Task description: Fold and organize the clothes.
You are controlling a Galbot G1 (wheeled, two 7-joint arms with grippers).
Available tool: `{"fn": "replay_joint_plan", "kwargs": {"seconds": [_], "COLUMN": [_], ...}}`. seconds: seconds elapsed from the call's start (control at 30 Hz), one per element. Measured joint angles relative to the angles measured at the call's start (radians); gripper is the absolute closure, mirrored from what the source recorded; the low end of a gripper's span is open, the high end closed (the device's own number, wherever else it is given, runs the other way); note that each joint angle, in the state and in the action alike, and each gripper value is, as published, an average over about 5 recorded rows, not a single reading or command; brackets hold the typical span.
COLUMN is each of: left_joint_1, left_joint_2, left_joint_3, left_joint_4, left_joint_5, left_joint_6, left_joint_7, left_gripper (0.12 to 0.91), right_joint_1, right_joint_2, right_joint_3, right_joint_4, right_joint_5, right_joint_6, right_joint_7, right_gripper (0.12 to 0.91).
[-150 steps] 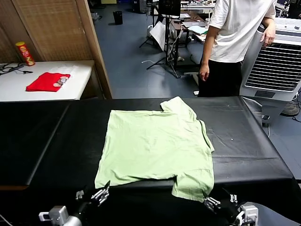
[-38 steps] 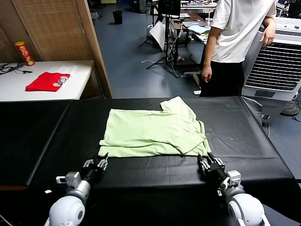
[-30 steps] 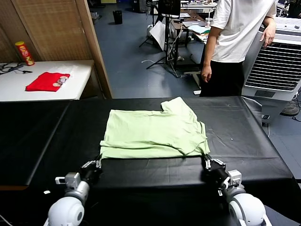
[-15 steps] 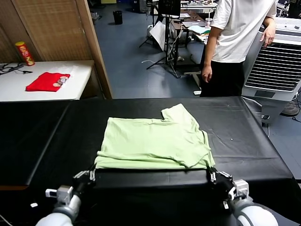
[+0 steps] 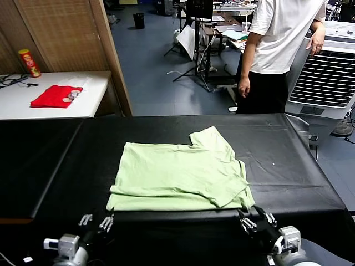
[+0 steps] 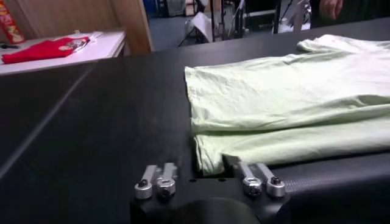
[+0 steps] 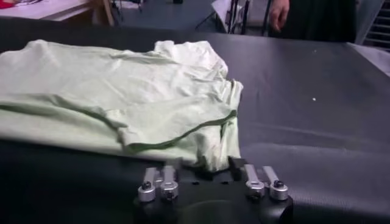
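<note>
Green T-shirt (image 5: 180,177) lies folded in 2 layers on black table (image 5: 288,160), near its front edge, 1 sleeve sticking out toward the far side. L gripper (image 5: 95,223) sits just off shirt's near left corner, jaws spread, nothing held. R gripper (image 5: 254,220) just off near right corner, jaws spread too, empty. Shirt hem lies right in front of both in wrist views.

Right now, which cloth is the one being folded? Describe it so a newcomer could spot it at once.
Look at the big black table directly in front of the robot. Near its front edge lies a pale green T-shirt, folded over on itself, one sleeve pointing away. The only other loose cloth is a small red cloth on the white side table, far left.
</note>
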Motion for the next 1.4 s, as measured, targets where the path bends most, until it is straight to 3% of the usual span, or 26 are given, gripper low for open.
{"fn": "replay_joint_plan", "kwargs": {"seconds": [0.1,0.33,0.53,0.7,0.93,1.2,1.3,1.4], "left_joint_1": [-0.056,-0.327,-0.592,-0.787,-0.989,-1.101,-1.114,-1.118], "left_joint_2": [0.01,0.051,0.071,0.069,0.044,0.031,0.026,0.027], "left_joint_3": [-0.004,0.051,0.149,0.246,0.345,0.405,0.414,0.419], "left_joint_4": [0.005,0.128,0.321,0.51,0.74,0.888,0.914,0.925], "left_joint_5": [-0.049,-0.168,-0.243,-0.289,-0.306,-0.326,-0.324,-0.321], "left_joint_6": [0.009,0.042,0.063,0.074,0.093,0.143,0.148,0.148], "left_joint_7": [0.001,-0.024,-0.039,-0.033,-0.008,0.021,0.033,0.043], "left_gripper": [0.241,0.232,0.232,0.232,0.232,0.232,0.232,0.263], "right_joint_1": [0.145,0.509,0.788,0.953,1.064,1.099,1.099,1.098], "right_joint_2": [-0.02,-0.023,0.025,0.092,0.182,0.226,0.231,0.236], "right_joint_3": [-0.043,-0.202,-0.342,-0.4,-0.417,-0.422,-0.423,-0.423], "right_joint_4": [-0.09,-0.376,-0.684,-0.899,-1.083,-1.172,-1.179,-1.184], "right_joint_5": [0.007,0.009,0.014,0.014,0.012,-0.009,-0.014,-0.023], "right_joint_6": [0.016,0.041,0.028,-0.014,-0.068,-0.093,-0.1,-0.101], "right_joint_7": [0.01,0.035,0.034,0.033,0.014,-0.002,-0.002,-0.002], "right_gripper": [0.227,0.227,0.227,0.227,0.227,0.232,0.307,0.456]}}
